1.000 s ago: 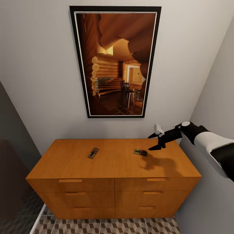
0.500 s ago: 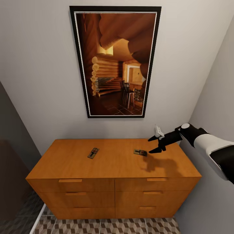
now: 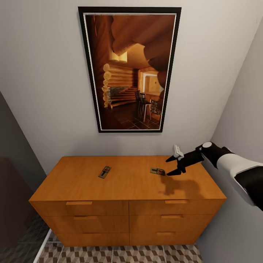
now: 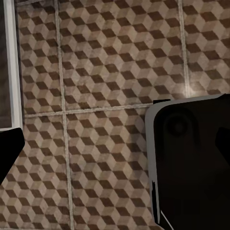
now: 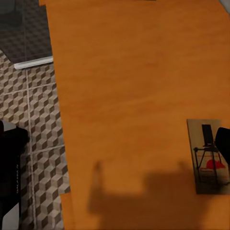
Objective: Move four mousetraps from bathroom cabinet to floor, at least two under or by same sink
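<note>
Two mousetraps lie on the flat top of the orange-brown cabinet [image 3: 128,182]: one mousetrap [image 3: 105,171] left of the middle, the other mousetrap [image 3: 157,171] towards the right. My right gripper [image 3: 172,166] hovers open just right of that second trap, slightly above the top, one finger higher than the other. In the right wrist view the same trap [image 5: 208,163] lies on the cabinet top [image 5: 134,86], with a dark fingertip [image 5: 224,142] at its edge. The left wrist view looks down on the cube-patterned bathroom floor [image 4: 96,72]; a dark fingertip [image 4: 8,148] shows at the frame edge, nothing between the fingers.
A large framed picture [image 3: 129,69] hangs on the wall behind the cabinet. A grey wall [image 3: 241,109] stands close on the right, beside my right arm. A dark robot body part [image 4: 191,163] rests over the floor tiles. Patterned floor [image 3: 120,254] runs in front of the drawers.
My right gripper has sunk a little and edged left, closer to the right-hand mousetrap. The traps and the camera have not moved.
</note>
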Tool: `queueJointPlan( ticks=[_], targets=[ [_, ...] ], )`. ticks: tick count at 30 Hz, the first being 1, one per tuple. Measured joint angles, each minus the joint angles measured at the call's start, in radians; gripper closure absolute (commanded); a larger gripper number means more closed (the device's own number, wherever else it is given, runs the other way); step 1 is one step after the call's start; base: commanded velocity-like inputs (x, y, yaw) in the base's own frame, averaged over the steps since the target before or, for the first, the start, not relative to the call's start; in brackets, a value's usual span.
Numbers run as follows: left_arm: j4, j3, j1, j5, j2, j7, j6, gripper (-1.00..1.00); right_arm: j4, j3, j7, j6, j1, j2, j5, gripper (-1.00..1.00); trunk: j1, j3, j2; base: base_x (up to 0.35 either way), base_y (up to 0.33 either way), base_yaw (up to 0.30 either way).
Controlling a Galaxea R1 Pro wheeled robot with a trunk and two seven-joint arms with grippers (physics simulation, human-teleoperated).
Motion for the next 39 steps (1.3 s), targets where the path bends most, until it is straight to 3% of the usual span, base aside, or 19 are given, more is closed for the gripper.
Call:
queueJointPlan(
  ticks=[13,23,39],
  targets=[
    [0.000,0.000,0.000,0.000,0.000,0.000,0.000,-1.00,0.000,0.001,0.016,0.001,0.048,0.005,0.001,-1.00,0.000,0.000,0.000,0.000,0.000,0.000],
    [0.000,0.000,0.000,0.000,0.000,0.001,0.000,-1.00,0.000,0.001,0.114,0.001,0.053,0.012,0.001,-1.00,0.000,0.000,0.000,0.000,0.000,0.000],
    [0.000,0.000,0.000,0.001,0.000,0.001,0.000,-1.00,0.000,0.001,0.109,0.002,0.054,0.011,0.002,-1.00,0.000,0.000,0.000,0.000,0.000,0.000]
  ],
)
